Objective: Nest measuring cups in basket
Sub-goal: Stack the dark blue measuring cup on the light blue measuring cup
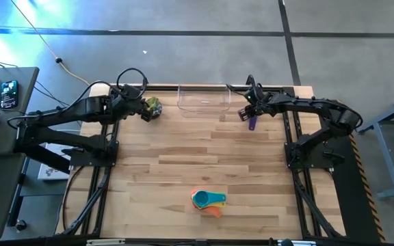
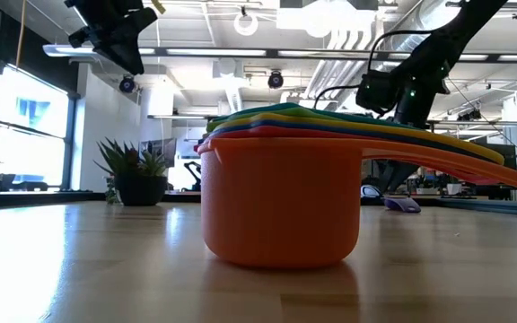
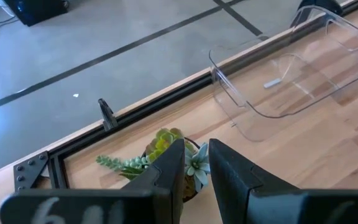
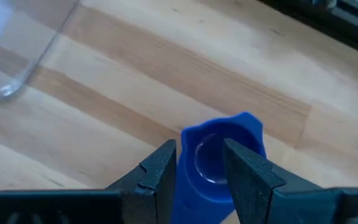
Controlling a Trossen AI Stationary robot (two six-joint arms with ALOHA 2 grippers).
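A purple measuring cup (image 1: 252, 123) lies on the table at the far right, just right of the clear basket (image 1: 202, 98). My right gripper (image 1: 245, 113) hovers open above it; in the right wrist view the cup's bowl (image 4: 219, 155) shows between and below the fingers (image 4: 199, 149). The low view shows that cup (image 2: 402, 205) on the wood and the gripper (image 2: 377, 90) just above it. Several other cups sit nested in a stack (image 1: 207, 199), orange at the bottom (image 2: 281, 206), near the near edge. My left gripper (image 3: 196, 165) waits, narrowly open, above the small plant (image 3: 166, 146).
The basket (image 3: 278, 87) stands at the far edge with only a small white scrap inside. The spiky green plant (image 1: 154, 106) sits left of it, under my left arm. Bare wood lies between the basket and the stack. A black frame borders the table.
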